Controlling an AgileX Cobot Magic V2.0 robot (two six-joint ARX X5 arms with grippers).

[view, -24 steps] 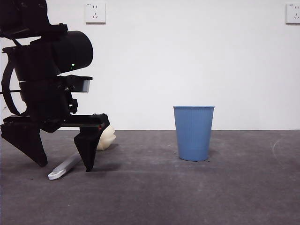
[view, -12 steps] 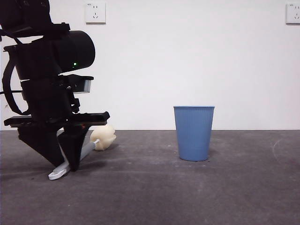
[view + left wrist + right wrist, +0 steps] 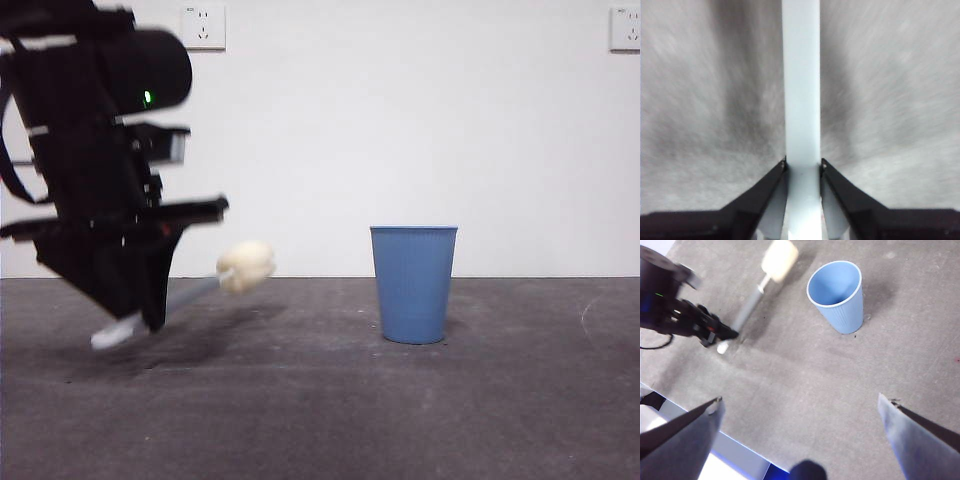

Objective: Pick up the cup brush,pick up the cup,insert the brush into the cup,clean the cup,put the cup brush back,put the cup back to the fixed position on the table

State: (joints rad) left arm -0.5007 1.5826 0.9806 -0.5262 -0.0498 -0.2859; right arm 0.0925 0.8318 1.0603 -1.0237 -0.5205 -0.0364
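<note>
My left gripper [image 3: 140,318] is shut on the grey handle of the cup brush [image 3: 190,292], which hangs tilted just above the table at the left, its cream sponge head [image 3: 246,266] higher than the white end. In the left wrist view the pale handle [image 3: 801,100] runs straight out between the two closed jaws [image 3: 802,167]. The blue cup [image 3: 413,283] stands upright on the table, to the right of the brush and apart from it. My right gripper [image 3: 800,405] is open high over the table, looking down on the cup [image 3: 836,296] and the brush [image 3: 754,296].
The dark grey table [image 3: 400,420] ends at a white wall carrying two sockets [image 3: 203,27]. The table's near edge [image 3: 725,445] shows in the right wrist view.
The left gripper closed on the brush handle and lifted it off the table. The sponge head rose and swung right toward the cup. The cup has not moved.
</note>
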